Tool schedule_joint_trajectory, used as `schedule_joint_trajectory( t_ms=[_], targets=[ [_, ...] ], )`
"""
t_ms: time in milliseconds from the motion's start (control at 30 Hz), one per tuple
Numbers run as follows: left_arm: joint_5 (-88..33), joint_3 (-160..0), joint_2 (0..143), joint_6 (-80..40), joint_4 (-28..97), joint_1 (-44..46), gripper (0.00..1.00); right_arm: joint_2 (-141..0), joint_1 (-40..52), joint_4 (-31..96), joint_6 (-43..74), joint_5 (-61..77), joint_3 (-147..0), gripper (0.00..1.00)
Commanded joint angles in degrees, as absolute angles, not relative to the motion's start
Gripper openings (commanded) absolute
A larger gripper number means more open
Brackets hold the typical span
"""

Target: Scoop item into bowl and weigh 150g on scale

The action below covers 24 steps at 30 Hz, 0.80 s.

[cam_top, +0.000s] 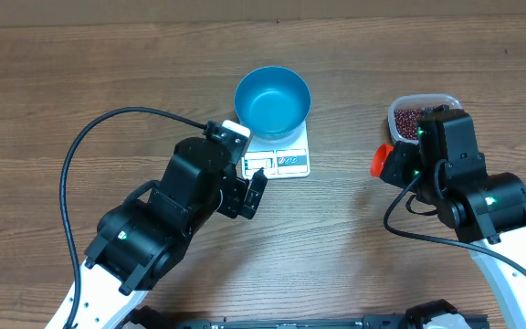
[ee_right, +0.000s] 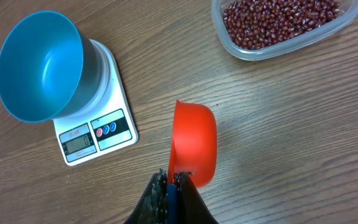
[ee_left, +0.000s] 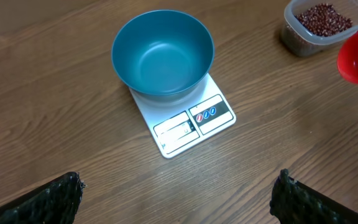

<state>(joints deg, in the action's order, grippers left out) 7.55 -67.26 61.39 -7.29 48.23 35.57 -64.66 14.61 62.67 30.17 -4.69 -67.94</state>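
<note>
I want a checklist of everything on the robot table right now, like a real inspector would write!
Surface: wooden table, brown boards.
Job's things: blue bowl empty, standing on the white scale; beans lie in a clear tub, apart from the scale.
Clutter: nothing seen.
Grippers: left fingers wide open, holding nothing; right fingers shut on the handle of the orange scoop.
Cables: black cable loops over the table.
Surroundings: nothing seen.
</note>
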Motion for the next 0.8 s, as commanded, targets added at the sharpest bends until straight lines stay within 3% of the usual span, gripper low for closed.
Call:
schedule_joint_trajectory(
  t_ms=[0, 767],
  targets=[
    [8.1, -67.7, 61.5, -6.2, 48.9, 35.3, 0.99, -64.3, 14.4, 62.5, 30.1, -4.8, -69.7, 0.04],
    [8.1, -67.7, 61.9, -6.2, 49.7, 35.3, 1.0, -64.3, 14.4, 61.6, 30.1, -4.8, -69.7, 0.04]
  ],
)
